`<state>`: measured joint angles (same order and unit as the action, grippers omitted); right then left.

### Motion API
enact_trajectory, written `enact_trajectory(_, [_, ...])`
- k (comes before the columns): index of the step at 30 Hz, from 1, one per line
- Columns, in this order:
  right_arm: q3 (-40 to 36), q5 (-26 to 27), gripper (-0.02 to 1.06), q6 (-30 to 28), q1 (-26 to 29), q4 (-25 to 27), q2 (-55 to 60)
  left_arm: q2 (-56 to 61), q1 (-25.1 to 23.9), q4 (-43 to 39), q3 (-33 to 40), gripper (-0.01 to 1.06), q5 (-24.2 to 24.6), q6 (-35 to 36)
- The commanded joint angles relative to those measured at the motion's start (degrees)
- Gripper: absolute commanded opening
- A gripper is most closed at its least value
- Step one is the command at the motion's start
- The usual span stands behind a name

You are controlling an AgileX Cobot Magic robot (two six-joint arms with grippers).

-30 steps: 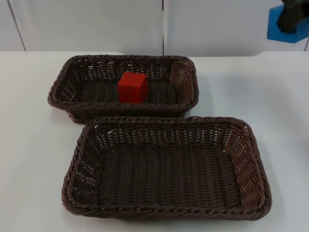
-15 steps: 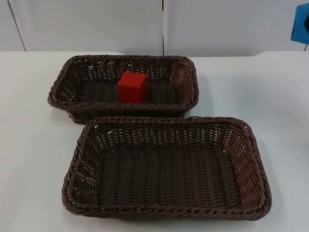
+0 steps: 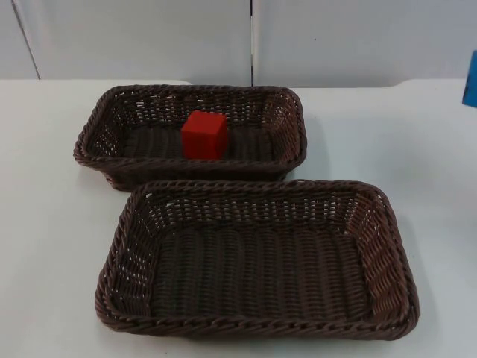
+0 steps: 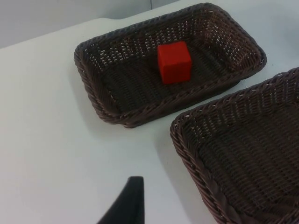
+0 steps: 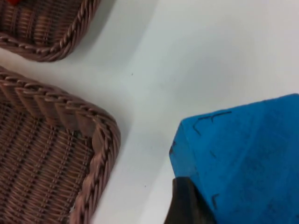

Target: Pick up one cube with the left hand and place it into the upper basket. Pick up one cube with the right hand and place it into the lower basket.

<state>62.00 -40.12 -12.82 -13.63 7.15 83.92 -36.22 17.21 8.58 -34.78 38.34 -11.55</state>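
Item 1. left gripper (image 4: 125, 205): above bare white table (image 3: 52, 224) on the left side, near the left short end of the upper basket, touching nothing. Grip state: cannot tell.

Item 2. upper basket (image 3: 190, 160): dark brown wicker, rectangular, upright on the table close to the grey partition wall (image 3: 149, 37). Also in the left wrist view (image 4: 117, 109), its long front wall just beside the lower basket's rim.

Item 3. red cube (image 3: 204, 135): inside the upper basket, flat on the woven floor, roughly mid-length and nearer the rear wall. Same placement in the left wrist view (image 4: 174, 62). Free of both grippers.

Item 4. lower basket (image 3: 257, 328): same weave, upright, in front of the upper basket and offset a little to the right. Rear rim very close to the upper basket's front wall; contact not determinable. Nothing lying in it. Corner of its rim in the right wrist view (image 5: 100, 140).

Item 5. blue cube (image 5: 243, 158): clamped in the right gripper (image 5: 186, 205), off the table, well right of both baskets. Sliver at the far right margin of the top view (image 3: 472, 89).
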Motion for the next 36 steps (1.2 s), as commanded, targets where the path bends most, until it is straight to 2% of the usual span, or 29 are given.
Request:
enact_trajectory(1, [-0.5,1.5,0.00,0.2,-0.3,1.1,-0.7,0.2,0.1,0.3,0.2,0.99,0.1,0.0])
enact_trajectory(5, [-0.6,1.5,0.00,-0.3,-0.8,2.5,-0.7,0.2,0.1,0.6,0.2,0.99,0.1,0.0])
enact_trajectory(10, [-0.6,2.4,0.00,-0.3,-5.3,2.4,-0.8,0.2,0.1,0.9,0.2,0.99,0.1,0.0])
enact_trajectory(20, [-0.6,3.3,0.00,-0.1,-17.7,2.1,-0.8,0.2,0.1,1.0,0.2,0.99,0.1,0.0])
enact_trajectory(27, [-0.6,3.6,0.00,-0.3,-23.2,2.1,-0.8,0.2,0.1,1.0,0.2,0.99,0.1,0.0])
enact_trajectory(36, [-0.6,3.6,0.00,-4.1,-29.0,2.1,-0.8,0.2,0.1,1.3,0.2,0.99,0.0,0.0])
